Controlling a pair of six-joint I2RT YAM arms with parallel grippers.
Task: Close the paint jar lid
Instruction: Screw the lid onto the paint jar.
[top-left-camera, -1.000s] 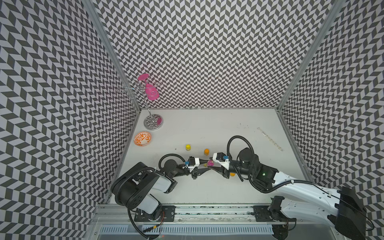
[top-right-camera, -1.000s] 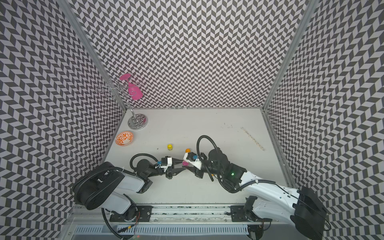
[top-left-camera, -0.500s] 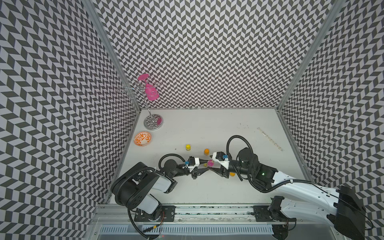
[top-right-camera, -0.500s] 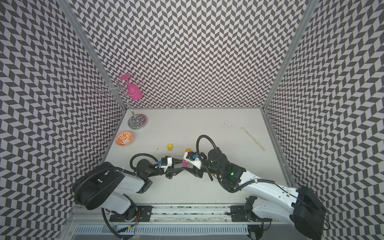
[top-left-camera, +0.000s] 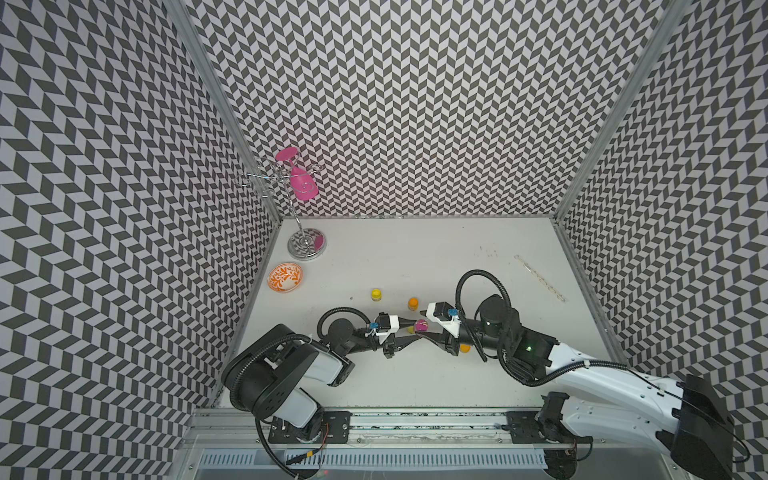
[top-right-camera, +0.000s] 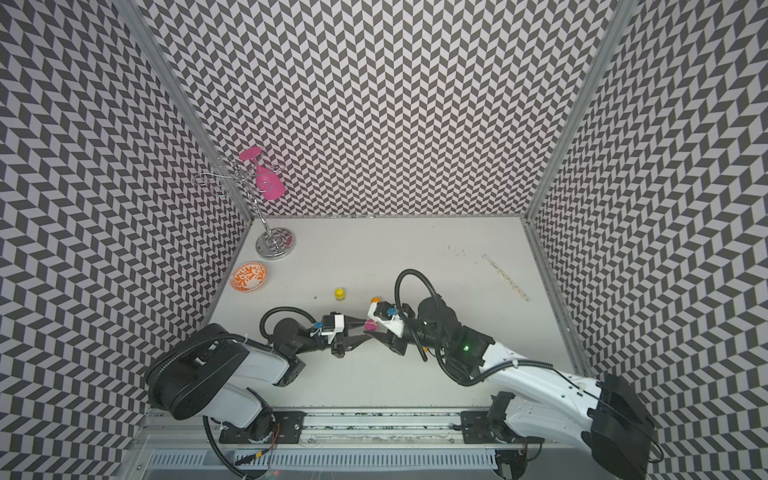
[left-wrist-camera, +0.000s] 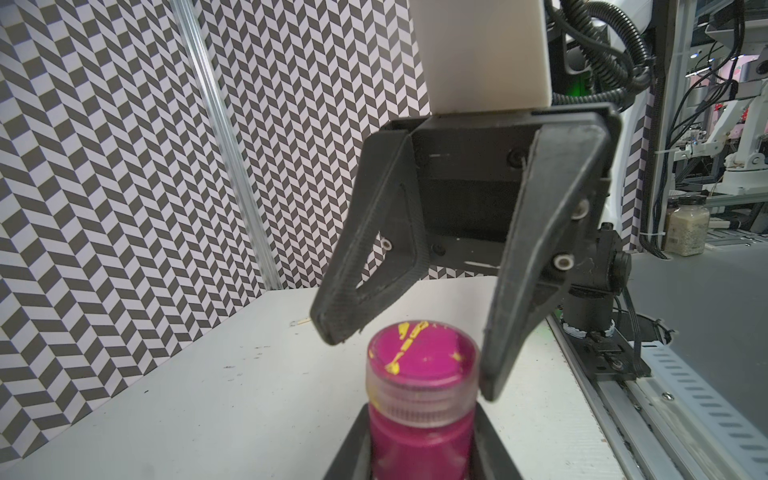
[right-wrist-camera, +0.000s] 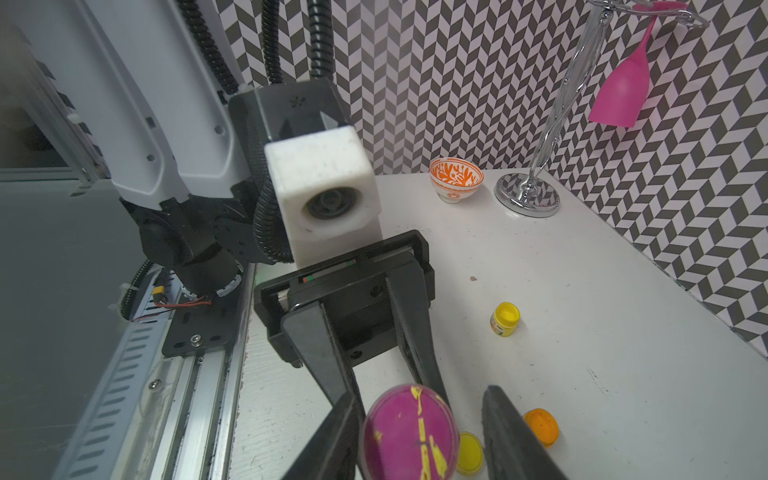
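Two grippers meet over the front middle of the white table (top-left-camera: 415, 257). The left gripper (top-left-camera: 413, 330) reaches in from 9 o'clock and is clamped on the body of the small magenta paint jar (left-wrist-camera: 419, 444). The jar stands roughly upright, its clear ribbed screw lid (left-wrist-camera: 422, 386) on top. The right gripper (left-wrist-camera: 411, 357) comes from 3 o'clock with its jaws partly apart, straddling that lid — one finger looks to touch its side, the other stands clear, so nothing is gripped. The lid lies straight between those jaws, so the right arm is placed to close and twist. Beyond, at 11 and 12 o'clock, sit a small yellow jar (top-left-camera: 376, 294) and an orange one (top-left-camera: 412, 303).
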